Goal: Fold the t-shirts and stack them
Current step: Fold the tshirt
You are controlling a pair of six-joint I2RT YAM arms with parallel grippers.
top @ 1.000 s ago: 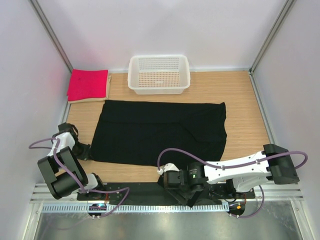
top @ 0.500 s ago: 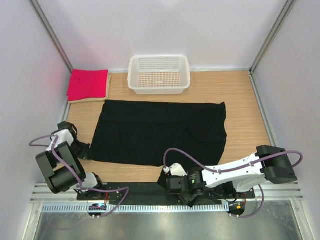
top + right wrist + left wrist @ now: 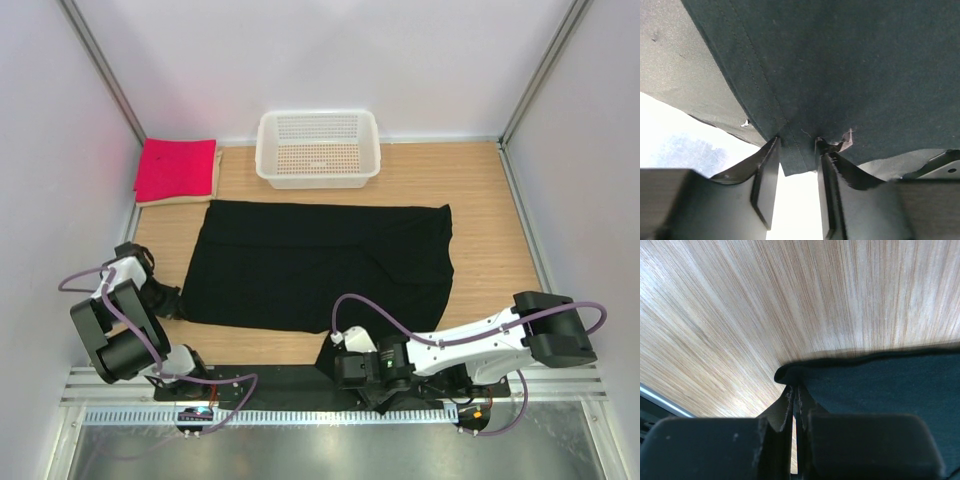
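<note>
Black t-shirt, place: the black t-shirt (image 3: pixel 320 265) lies spread flat in the middle of the wooden counter (image 3: pixel 480 200), nearer the arms than the other things.

Black t-shirt, direction: its long axis runs left to right across the counter, and the short way runs from near edge to far edge. A slanting crease shows right of the middle. The collar cannot be made out, so which end is the neck I cannot tell.

Left gripper: the left gripper (image 3: pixel 795 392) sits low at the shirt's near left corner, fingers pressed together, with the corner of the cloth running in between them.

Right gripper: the right gripper (image 3: pixel 798 155) is at the end of a sleeve that juts out toward the arms, right of the middle. Its fingers stand partly apart with the cloth lying flat between them, not yet gripped.

Why held so: with the left gripper on the near left corner and the right at the sleeve end, the likely aim is to keep that corner still and fold the sleeve in over the shirt.

Stack: the pink t-shirt (image 3: pixel 177 168) lies folded on the beige t-shirt (image 3: pixel 170 201) in the far left corner, well apart from the black one. The black one probably goes there once folded.

Basket: the white mesh basket (image 3: pixel 318 180) stands at the far middle, just beyond the black shirt.
</note>
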